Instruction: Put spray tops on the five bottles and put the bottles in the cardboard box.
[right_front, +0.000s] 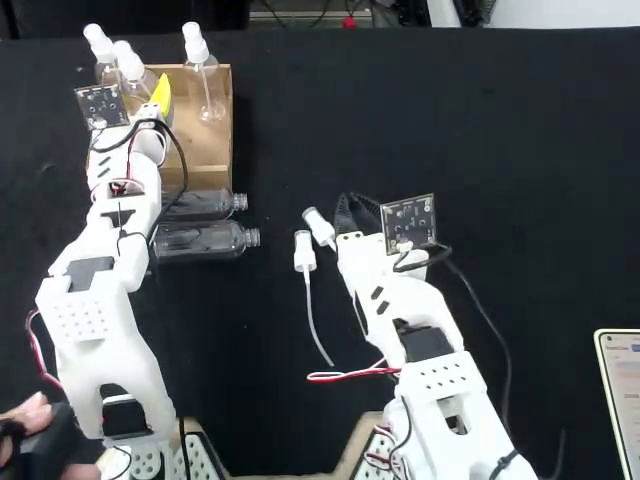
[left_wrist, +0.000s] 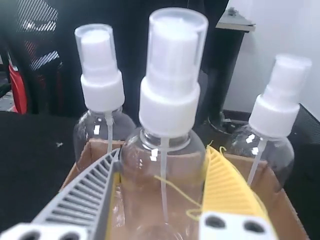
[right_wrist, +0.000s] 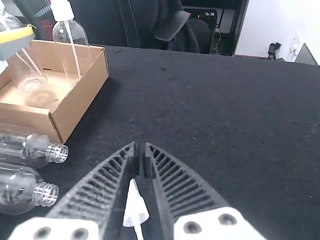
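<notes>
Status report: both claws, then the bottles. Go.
Left claw shut on capped bottle in cardboard box. Right claw shut on nothing. Two uncapped bottles lying beside box, two spray tops loose.

3 capped bottles (right_front: 204, 85) crowd the cardboard box's (right_front: 205, 150) far end; 2 uncapped bottles (right_front: 200, 241) block its near wall.

On my overhead feed, the black cloth-covered surface (right_front: 500, 130) runs from edge to edge. At its right edge lies a device with a lit screen (right_front: 620, 400), partly cut off; I can't tell whether it's a phone or a tablet. A tangle of cables (right_front: 320, 14) sits beyond the far edge. Through the right wrist camera I make out a black office chair (right_wrist: 167, 22) behind the surface, with a white wall (right_wrist: 272, 25) beside it.
</notes>
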